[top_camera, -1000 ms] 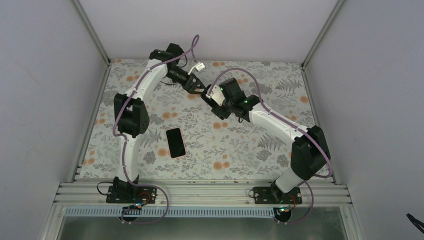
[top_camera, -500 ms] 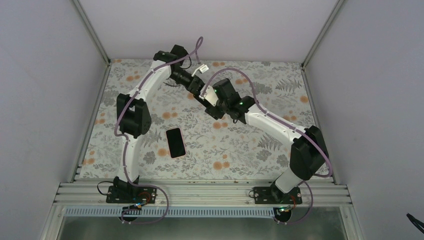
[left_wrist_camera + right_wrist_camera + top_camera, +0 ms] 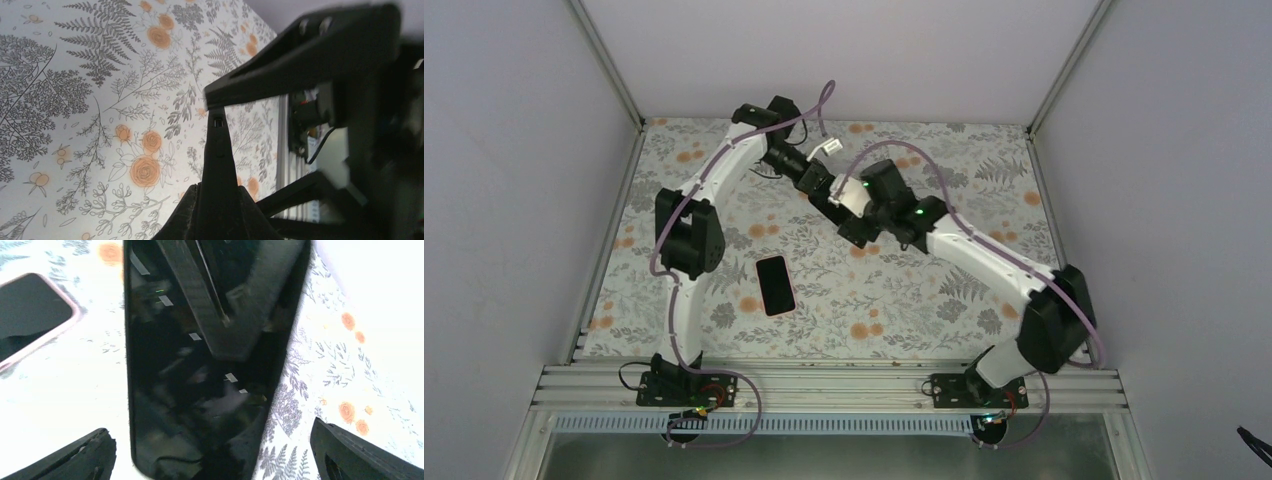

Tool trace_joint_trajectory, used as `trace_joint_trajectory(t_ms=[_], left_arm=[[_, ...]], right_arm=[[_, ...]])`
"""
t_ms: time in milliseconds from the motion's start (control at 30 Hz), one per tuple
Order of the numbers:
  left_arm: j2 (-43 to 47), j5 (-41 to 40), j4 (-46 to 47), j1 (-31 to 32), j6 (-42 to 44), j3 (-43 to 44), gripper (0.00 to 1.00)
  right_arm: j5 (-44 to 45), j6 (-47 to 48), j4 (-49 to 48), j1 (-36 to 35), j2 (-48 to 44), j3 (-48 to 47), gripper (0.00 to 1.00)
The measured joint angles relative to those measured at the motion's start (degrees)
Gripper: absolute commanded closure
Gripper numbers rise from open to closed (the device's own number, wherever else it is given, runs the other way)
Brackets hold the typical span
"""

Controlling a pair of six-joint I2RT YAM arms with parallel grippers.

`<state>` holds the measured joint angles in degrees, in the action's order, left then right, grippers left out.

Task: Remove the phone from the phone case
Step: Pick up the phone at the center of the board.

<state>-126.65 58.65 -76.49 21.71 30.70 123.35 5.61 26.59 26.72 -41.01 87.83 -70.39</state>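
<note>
A black phone point(image 3: 200, 365) is held above the table at the back centre, where both arms meet. In the left wrist view the phone point(image 3: 218, 160) shows edge-on, and my left gripper point(image 3: 218, 192) is shut on its lower end. My right gripper point(image 3: 210, 437) is open, with one finger on each side of the phone and a clear gap between each finger and it. In the top view my left gripper point(image 3: 827, 188) and right gripper point(image 3: 844, 205) almost touch, and part of the phone shows between them. The pink-rimmed phone case point(image 3: 775, 285) lies flat on the table, its inside dark.
The flowered tablecloth point(image 3: 924, 290) covers the whole table. Grey walls close the left, right and back sides. An aluminium rail point(image 3: 824, 385) with both arm bases runs along the near edge. The case point(image 3: 30, 315) lies left of the right gripper.
My left gripper has shut on the phone's end. The right gripper's jaws have opened wider, off the phone. Both arms shifted slightly; the case has not moved.
</note>
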Motion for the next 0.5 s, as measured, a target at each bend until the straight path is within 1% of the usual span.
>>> trace_joint_trajectory(t_ms=[33, 133, 200, 267, 333, 400, 500], left_arm=[[0.96, -0.81, -0.13, 0.17, 1.36, -0.66, 0.98], [6.23, -3.89, 0.42, 0.61, 4.70, -3.93, 0.98], [12.22, -7.32, 3.02, 0.83, 5.46, -8.11, 0.98], [19.87, -11.43, 7.87, 1.07, 5.81, -14.14, 0.98], [27.74, -15.37, 13.18, 1.75, 5.79, -20.50, 0.98], [34.18, -18.84, 17.07, 3.23, 5.75, -25.11, 0.98], [39.45, -22.29, 21.24, 6.36, 5.75, -27.96, 0.98]], right_arm=[[-2.89, 1.01, 1.46, 0.55, -1.57, 0.83, 0.00], [-8.87, 3.82, 4.57, 3.30, -10.64, 3.37, 0.00], [-12.55, 5.55, 7.04, 5.25, -16.37, 4.96, 0.01], [-15.54, 6.95, 9.03, 7.30, -19.80, 5.35, 0.03], [-17.18, 7.85, 9.79, 8.74, -20.39, 5.35, 0.06], [-17.92, 7.91, 10.56, 9.77, -18.82, 5.31, 0.08], [-18.78, 7.63, 11.76, 10.78, -13.60, 4.57, 0.09]])
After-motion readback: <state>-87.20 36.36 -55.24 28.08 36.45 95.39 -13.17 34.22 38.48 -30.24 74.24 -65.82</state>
